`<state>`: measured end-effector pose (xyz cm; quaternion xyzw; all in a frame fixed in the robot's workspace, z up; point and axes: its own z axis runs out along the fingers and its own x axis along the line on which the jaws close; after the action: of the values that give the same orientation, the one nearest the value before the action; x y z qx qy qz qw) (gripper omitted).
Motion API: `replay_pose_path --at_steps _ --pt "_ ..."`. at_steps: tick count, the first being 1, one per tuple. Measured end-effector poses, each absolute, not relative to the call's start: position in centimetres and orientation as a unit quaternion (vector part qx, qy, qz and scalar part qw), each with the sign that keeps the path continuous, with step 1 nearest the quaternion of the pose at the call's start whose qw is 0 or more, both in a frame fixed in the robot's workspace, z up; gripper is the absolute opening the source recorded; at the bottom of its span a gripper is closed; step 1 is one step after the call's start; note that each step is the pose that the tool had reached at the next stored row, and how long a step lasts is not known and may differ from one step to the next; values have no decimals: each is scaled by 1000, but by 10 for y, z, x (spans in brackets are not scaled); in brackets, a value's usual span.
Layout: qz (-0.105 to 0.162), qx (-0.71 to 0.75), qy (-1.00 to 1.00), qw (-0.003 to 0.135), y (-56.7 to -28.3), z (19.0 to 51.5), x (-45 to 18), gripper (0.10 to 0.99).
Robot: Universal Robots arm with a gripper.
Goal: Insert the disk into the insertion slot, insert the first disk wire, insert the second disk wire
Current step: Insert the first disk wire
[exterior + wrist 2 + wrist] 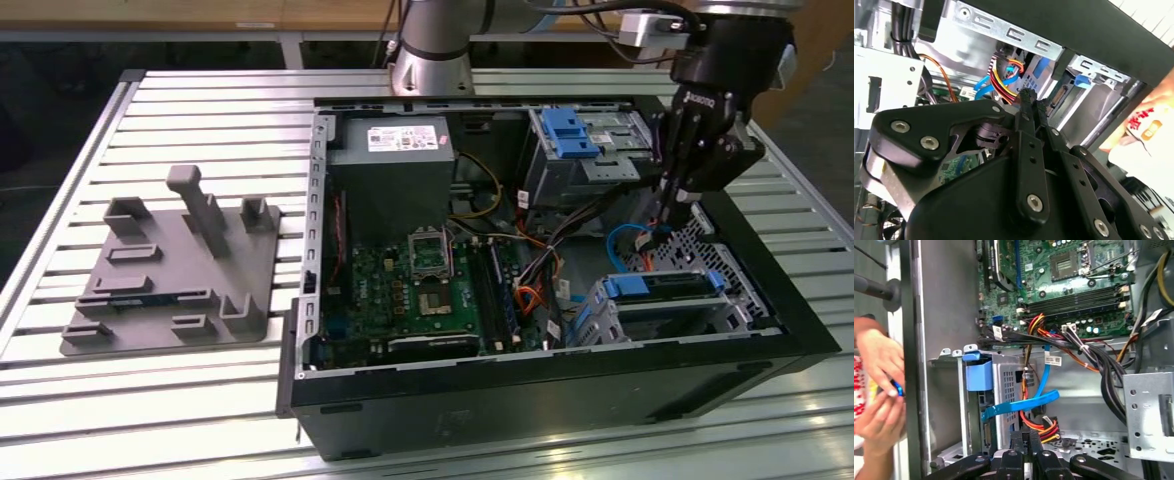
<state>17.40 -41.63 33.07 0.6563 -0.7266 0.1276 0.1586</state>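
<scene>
One arm (434, 45) reaches into one open computer case (534, 400) on the slatted tabletop (174, 110). Its jaws are slightly open, and I cannot tell whether anything thin sits between them.

One disk (663, 287), framed in blue, sits in the one perforated cage (594, 315), near the jaws and lower than their tips. In the first wrist view the cage (1006, 385) stands just beside the jaws.

One flat blue cable (1021, 405) crosses in front of the cage, near the jaw tips. One bundle of red, yellow and black wires (1046, 426) ends just beside them. Several black cables (1104, 370) sweep past farther out.

One green motherboard (414, 290) lies well apart from the jaws. So do one grey power supply (387, 140) and one bay with a blue latch (567, 130). One grey fixture (174, 270) stands outside the case on the tabletop, farthest from the jaws.

Two hands are outside the case wall, one (876, 357) and the other (876, 427). Between them they pinch a small blue piece (898, 388).
</scene>
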Motion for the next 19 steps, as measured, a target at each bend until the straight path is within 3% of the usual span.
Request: replay_pose_path --at_steps 8,19 --pt "108 660 -730 141 -428 337 174 165" --pt "103 661 -731 137 -461 336 174 165"
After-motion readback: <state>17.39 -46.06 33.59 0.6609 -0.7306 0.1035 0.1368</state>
